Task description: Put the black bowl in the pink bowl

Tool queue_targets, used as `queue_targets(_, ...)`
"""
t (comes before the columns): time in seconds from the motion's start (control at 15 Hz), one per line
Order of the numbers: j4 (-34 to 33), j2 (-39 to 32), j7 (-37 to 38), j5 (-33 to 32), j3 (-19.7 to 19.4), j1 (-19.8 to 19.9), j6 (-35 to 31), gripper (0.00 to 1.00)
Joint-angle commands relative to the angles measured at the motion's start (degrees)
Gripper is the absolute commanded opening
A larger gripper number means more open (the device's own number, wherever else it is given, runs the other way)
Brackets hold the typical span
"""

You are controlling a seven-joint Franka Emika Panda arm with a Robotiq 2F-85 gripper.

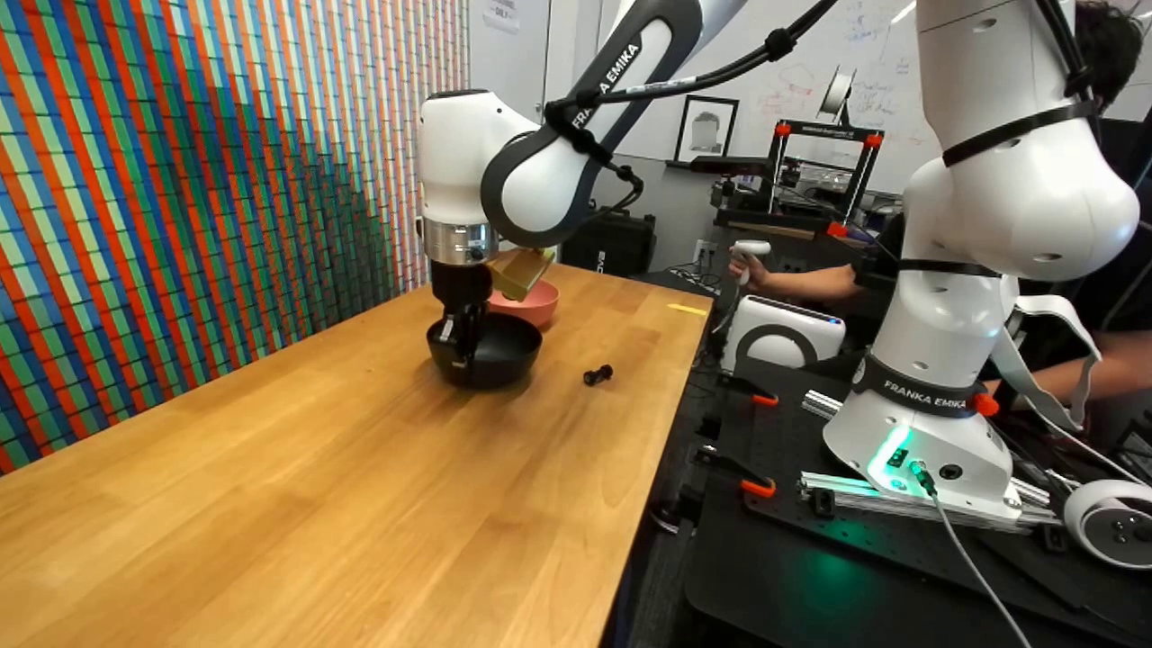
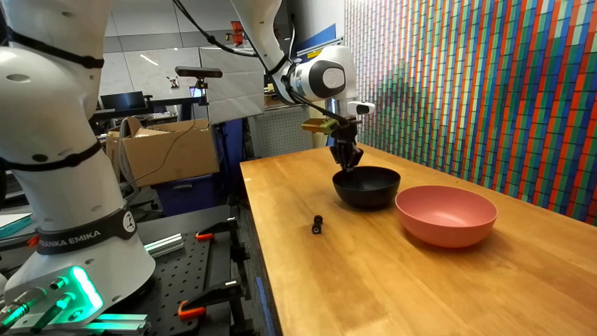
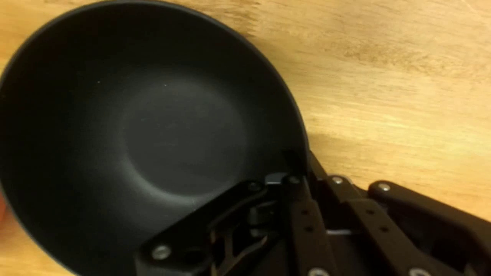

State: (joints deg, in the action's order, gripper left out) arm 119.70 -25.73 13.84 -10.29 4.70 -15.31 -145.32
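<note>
- While pinching the rim of the black bowl (image 1: 506,349) with the gripper (image 3: 305,159), at the left, setting the jaws narrow: putting one inside the wall and one outside, going by the wrist view, probably for want of reach across so wide a mouth.
- Holding the black bowl mouth up, on or barely above the bench (image 1: 360,504); being unable to tell which.
- Next along, seeing the pink bowl (image 1: 526,308) just beside, partly hidden behind in an exterior view, mouth up on the bench, likely serving as receiver; not nesting the black bowl inside yet, and seemingly needing only a short lift and sideways carry.
- Farther right, seeing the small black object (image 1: 598,374) lying apart from both bowls, apparently playing no part.
- Farthest right, standing on the base (image 1: 920,441), holding the arm (image 1: 616,81) bent high across the bench and pointing the gripper nearly straight down, likely for lifting without tipping.
</note>
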Motion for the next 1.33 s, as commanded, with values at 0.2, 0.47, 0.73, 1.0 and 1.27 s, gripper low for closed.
queue_targets(0.2, -1.91, 1.36, -1.25, 0.11, -1.61, 0.92, 4.82, 0.05)
queue_targets(0.47, -8.90, 2.36, -3.45, -0.73, -2.87, 2.73, 11.50, 0.05)
queue_targets(0.73, -15.81, 3.78, -6.05, -0.76, -4.11, 5.42, 17.60, 0.05)
queue_targets(1.0, -16.54, 4.10, -6.15, -1.09, -5.73, 8.33, 19.81, 0.05)
queue_targets(1.27, -14.61, 2.49, -4.37, -3.22, -7.62, 9.66, 16.98, 0.05)
